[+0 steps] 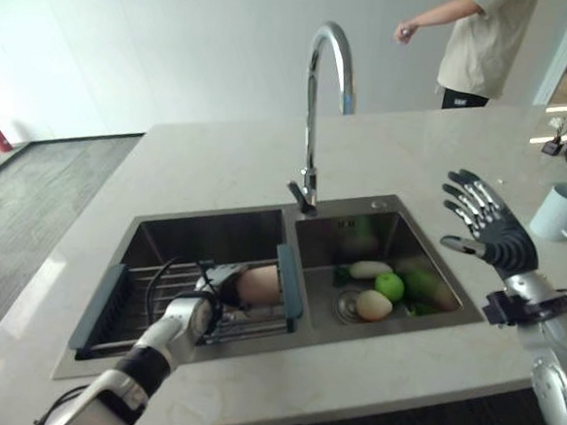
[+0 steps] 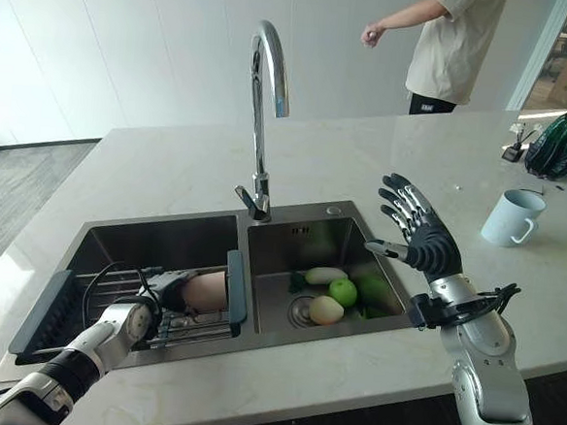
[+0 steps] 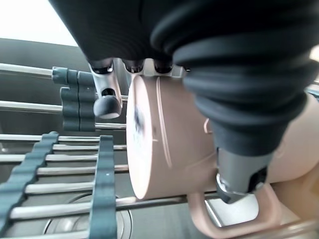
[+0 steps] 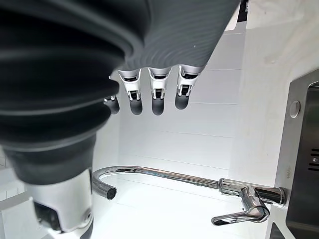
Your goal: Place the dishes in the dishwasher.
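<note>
A pinkish-beige mug (image 1: 259, 284) lies on its side on the wire drying rack (image 1: 97, 306) across the left sink basin. My left hand (image 1: 210, 295) is closing on it. In the left wrist view the fingers (image 3: 107, 102) curl over the mug (image 3: 169, 144) and the thumb lies by its handle. My right hand (image 2: 423, 237) is raised above the counter to the right of the sink, open with fingers (image 4: 157, 94) spread and holding nothing.
The right basin (image 1: 399, 235) holds a green apple (image 1: 389, 285), a pale long vegetable (image 1: 369, 269) and a beige round one (image 1: 374, 305). A tall faucet (image 1: 315, 108) stands behind the sink. A light-blue mug (image 1: 563, 211) sits on the counter at the right. A person (image 1: 480, 46) stands beyond.
</note>
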Motion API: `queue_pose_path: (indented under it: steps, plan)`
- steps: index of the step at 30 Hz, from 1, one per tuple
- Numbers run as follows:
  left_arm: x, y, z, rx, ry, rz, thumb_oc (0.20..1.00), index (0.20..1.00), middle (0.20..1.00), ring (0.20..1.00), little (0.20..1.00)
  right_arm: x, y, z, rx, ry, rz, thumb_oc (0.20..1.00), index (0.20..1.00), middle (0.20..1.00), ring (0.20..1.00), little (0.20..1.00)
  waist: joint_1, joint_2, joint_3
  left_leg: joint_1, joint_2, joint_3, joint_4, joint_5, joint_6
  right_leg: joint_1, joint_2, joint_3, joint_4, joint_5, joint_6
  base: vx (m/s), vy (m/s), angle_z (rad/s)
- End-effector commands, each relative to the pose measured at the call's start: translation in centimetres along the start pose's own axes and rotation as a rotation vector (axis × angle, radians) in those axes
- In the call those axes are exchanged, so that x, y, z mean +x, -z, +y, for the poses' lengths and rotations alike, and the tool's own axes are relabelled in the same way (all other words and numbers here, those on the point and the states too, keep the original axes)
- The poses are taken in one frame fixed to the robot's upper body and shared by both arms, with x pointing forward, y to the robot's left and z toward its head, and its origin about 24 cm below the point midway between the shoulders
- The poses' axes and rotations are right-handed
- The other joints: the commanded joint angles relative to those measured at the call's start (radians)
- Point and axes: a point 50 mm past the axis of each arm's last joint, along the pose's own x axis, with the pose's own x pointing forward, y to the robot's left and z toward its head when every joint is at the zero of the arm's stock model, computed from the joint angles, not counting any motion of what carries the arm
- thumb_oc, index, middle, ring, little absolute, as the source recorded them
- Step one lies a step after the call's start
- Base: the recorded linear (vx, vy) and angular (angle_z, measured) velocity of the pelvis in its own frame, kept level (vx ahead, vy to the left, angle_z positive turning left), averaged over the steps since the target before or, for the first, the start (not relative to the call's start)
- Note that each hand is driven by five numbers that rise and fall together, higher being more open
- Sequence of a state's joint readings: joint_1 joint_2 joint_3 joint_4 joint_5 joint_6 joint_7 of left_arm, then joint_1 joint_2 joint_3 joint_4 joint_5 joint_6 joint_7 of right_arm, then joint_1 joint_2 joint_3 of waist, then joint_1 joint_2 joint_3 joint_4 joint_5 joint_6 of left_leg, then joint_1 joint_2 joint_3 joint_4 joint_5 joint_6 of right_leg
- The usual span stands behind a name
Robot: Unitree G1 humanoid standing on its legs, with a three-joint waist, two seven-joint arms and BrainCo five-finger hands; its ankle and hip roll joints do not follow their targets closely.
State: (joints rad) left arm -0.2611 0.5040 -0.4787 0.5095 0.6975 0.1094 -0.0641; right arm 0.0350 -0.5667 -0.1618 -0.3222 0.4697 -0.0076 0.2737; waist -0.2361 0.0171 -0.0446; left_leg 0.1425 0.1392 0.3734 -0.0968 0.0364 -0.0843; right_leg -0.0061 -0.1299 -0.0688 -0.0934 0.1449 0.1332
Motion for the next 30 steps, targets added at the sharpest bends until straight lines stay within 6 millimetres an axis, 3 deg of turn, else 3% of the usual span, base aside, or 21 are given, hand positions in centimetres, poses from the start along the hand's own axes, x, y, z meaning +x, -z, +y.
queue_pose_path:
  steps: [1,6,10,20,30]
  plan:
    - [0.7,0.6,0.8,0.129,-0.012,0.025,0.200,0.200,0.200,0.200,0.200,2.1,-3.9,-0.7,-0.106,-0.013,-0.184,1.000,1.000,1.000,1.000,1.000,-0.009,0.000,0.057,0.028,0.007,0.000,0.009,-0.100,0.031,0.083,0.021,-0.014,0.006,-0.140,0.040,0.00,0.000,0.00]
    - [0.5,0.6,1.5,0.122,-0.063,-0.011,0.200,0.200,0.200,0.200,0.200,1.8,-3.9,-0.9,-0.110,-0.001,-0.182,1.000,1.000,1.000,1.000,1.000,-0.005,-0.001,0.057,0.028,0.006,-0.003,0.009,-0.100,0.031,0.084,0.019,-0.018,0.006,-0.139,0.039,0.00,0.000,0.00]
    - [-0.1,0.5,3.2,0.107,-0.137,-0.052,0.200,0.200,0.200,0.200,0.200,1.5,-3.7,-1.1,-0.116,0.025,-0.177,1.000,1.000,1.000,1.000,1.000,0.006,0.000,0.060,0.027,0.005,-0.010,0.009,-0.101,0.030,0.085,0.016,-0.025,0.006,-0.138,0.040,0.00,0.000,0.00]
    - [-3.3,1.8,8.6,-0.008,-0.376,-0.121,0.200,0.200,0.200,0.200,0.200,0.6,-3.4,-1.5,-0.137,0.097,-0.166,1.000,1.000,1.000,1.000,1.000,0.047,-0.002,0.070,0.024,0.005,-0.037,0.009,-0.099,0.027,0.092,0.011,-0.049,0.006,-0.139,0.036,0.00,-0.003,0.01]
    - [-6.0,3.5,10.8,-0.103,-0.529,-0.101,0.200,0.200,0.200,0.200,0.200,0.2,-3.4,-1.9,-0.149,0.140,-0.165,1.000,1.000,1.000,1.000,1.000,0.078,-0.011,0.074,0.019,0.006,-0.061,0.009,-0.095,0.022,0.099,0.008,-0.067,0.006,-0.142,0.030,0.00,-0.001,0.06]
